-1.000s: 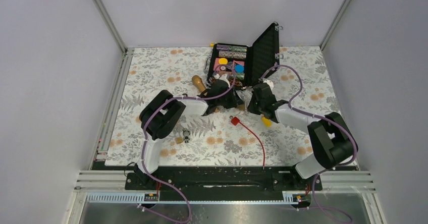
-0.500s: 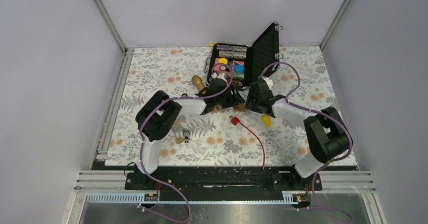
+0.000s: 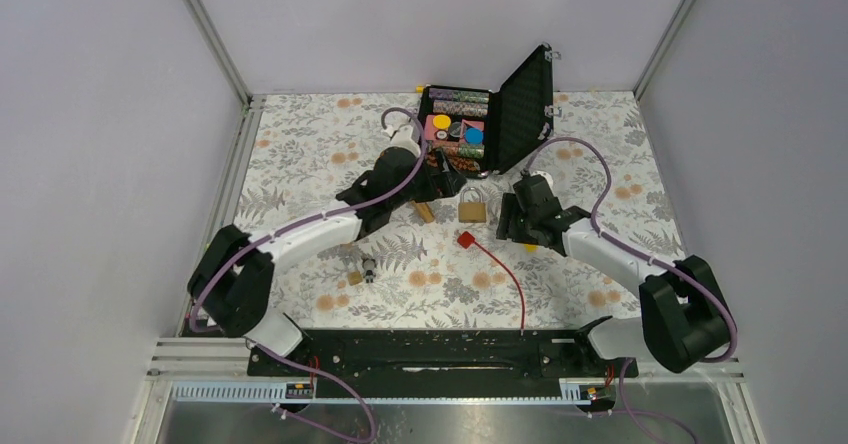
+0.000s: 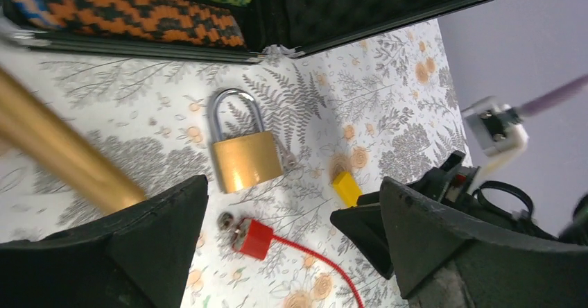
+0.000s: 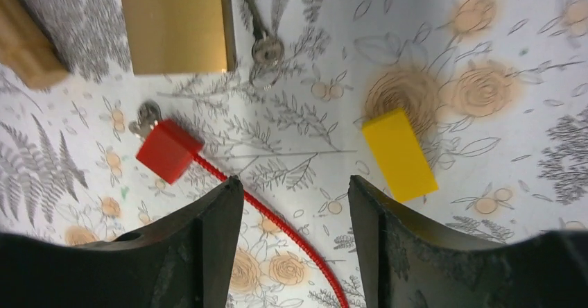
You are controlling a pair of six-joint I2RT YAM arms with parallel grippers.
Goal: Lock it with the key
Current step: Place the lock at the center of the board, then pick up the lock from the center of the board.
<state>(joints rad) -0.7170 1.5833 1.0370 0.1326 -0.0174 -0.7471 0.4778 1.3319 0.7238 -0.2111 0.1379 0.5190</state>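
1. Location of work items: the brass padlock [image 3: 472, 207] lies flat on the floral table [image 3: 320, 154], between the two arms, with its shackle pointing toward the open case [image 3: 520, 114]. The key [image 5: 262, 41] lies on the table against the lock body's right side. Its shaft runs parallel to that side. It is not seated in the keyway.
2. Left gripper [image 4: 292, 186]: fingers spread, nothing held. It hangs high above the table, to the left of the padlock.
3. Right gripper [image 5: 295, 183]: fingers spread, nothing held. The key lies ahead of it, slightly left of the finger gap, round head nearest. The red block [image 5: 170, 150] and yellow block [image 5: 399, 154] flank the approach.
4. Assessment: the right arm is the nearer to the key. The key's long axis runs roughly along that arm's line of approach, so the fingers would close across the head.
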